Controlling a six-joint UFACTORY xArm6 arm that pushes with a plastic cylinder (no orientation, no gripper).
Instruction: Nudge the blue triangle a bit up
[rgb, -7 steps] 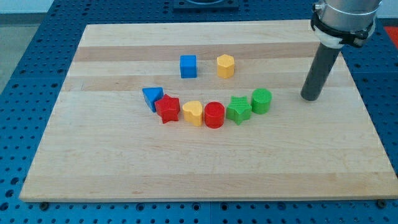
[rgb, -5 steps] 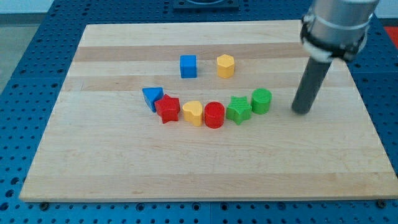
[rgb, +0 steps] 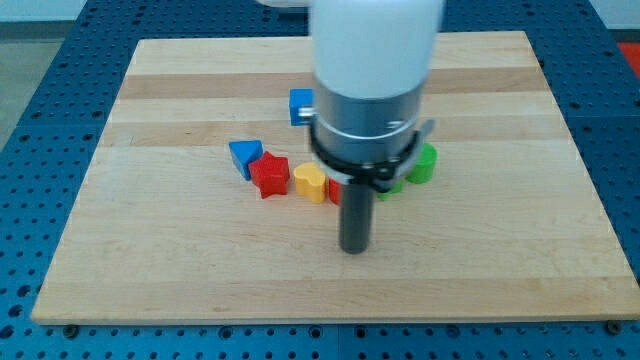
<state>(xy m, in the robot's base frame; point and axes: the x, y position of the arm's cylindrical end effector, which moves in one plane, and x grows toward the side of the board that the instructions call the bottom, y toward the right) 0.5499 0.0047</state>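
The blue triangle (rgb: 244, 156) lies left of centre on the wooden board (rgb: 150, 250), touching the red star (rgb: 270, 175) at its lower right. My tip (rgb: 354, 250) rests on the board below the row of blocks, well to the right of and below the blue triangle. The arm hides the red cylinder, most of the green star and the yellow hexagon.
A yellow heart-shaped block (rgb: 310, 183) sits right of the red star. A green cylinder (rgb: 425, 162) shows at the arm's right edge. A blue cube (rgb: 299, 105) is partly hidden behind the arm, above the row.
My tip has moved from the board's right side, leftward and down, to a spot below the middle of the row. The blocks have not moved.
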